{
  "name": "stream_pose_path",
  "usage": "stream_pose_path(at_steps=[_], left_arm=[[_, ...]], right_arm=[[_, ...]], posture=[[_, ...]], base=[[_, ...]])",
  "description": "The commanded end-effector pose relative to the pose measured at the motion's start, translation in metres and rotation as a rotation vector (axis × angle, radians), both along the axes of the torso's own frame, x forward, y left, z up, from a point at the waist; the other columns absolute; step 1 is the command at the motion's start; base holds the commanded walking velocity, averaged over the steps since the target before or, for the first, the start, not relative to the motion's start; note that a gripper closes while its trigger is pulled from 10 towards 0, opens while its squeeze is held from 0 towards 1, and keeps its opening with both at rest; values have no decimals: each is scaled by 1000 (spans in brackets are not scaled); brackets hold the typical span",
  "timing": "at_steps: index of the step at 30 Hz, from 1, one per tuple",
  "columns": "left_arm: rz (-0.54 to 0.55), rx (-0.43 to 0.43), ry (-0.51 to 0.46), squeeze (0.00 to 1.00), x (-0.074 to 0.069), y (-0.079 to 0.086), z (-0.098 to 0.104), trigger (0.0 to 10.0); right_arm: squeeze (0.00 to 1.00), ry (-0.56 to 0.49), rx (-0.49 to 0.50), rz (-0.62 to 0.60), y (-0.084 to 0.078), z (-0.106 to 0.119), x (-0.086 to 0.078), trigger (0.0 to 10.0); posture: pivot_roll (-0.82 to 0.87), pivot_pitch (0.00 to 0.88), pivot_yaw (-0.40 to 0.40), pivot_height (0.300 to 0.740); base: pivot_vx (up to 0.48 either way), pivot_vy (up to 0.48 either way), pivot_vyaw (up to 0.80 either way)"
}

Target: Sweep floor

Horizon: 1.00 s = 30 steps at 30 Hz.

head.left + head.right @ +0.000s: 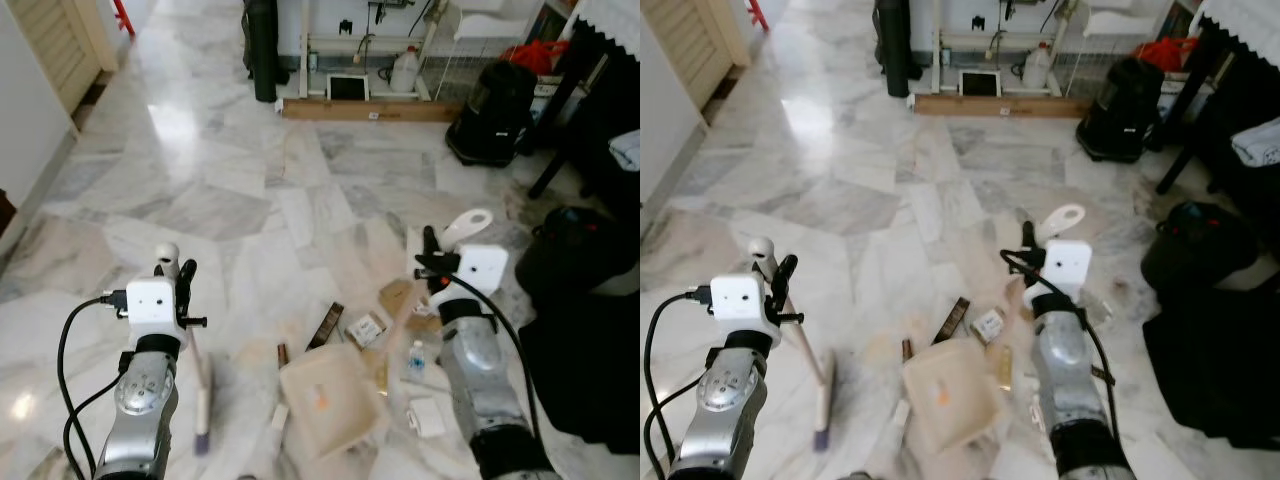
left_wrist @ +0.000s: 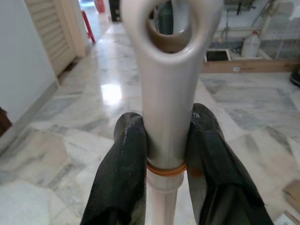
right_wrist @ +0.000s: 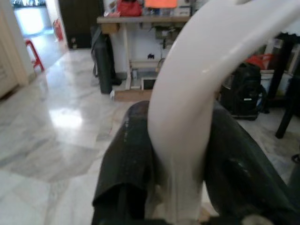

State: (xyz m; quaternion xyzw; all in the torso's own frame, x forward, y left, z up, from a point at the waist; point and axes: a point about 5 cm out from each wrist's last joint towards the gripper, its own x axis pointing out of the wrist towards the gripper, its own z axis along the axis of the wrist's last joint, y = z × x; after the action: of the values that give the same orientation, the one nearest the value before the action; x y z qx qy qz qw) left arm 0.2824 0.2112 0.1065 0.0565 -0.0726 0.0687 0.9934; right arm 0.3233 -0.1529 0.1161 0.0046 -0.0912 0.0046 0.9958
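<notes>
Black bags (image 1: pixel 585 300) beside floor litter (image 1: pixel 365 330)

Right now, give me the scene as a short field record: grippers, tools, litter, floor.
left gripper: shut on the broom handle
right gripper: shut on the dustpan handle
broom: head on the floor, left of the litter
dustpan: on the floor between the arms
litter: small boxes, wrappers and a little bottle near the dustpan
floor: glossy marble

Floor (image 1: pixel 230 190): polished marble, glossy, grey-veined. Broom handle (image 2: pixel 169 89): smooth cream plastic, slight sheen. Dustpan (image 1: pixel 330 398): matt beige plastic. Fingers (image 2: pixel 123 173): black, finely textured rubber. Arms: brushed silver metal.
</notes>
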Motion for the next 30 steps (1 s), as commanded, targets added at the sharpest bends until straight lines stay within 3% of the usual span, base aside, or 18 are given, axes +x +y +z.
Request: stream_pose_path(at_steps=[1,21,30], left_arm=[[-15,22,-32,0,0,-1,7,10000],[-113,43,62,0,5,-4,-5,10000],[-160,-18,89,0,6,-4,-4,10000]], right_arm=[[0,-21,32,-5,2,3,-1,10000],[0,63,-6,-96,-9,-24,-11,10000],[0,100,-23,-209,-18,-39,-20,10000]], posture=[[-8,164,-40,740],[3,198,-35,740],[17,227,-28,740]], base=[[0,0,0],[0,0,0],[0,0,0]])
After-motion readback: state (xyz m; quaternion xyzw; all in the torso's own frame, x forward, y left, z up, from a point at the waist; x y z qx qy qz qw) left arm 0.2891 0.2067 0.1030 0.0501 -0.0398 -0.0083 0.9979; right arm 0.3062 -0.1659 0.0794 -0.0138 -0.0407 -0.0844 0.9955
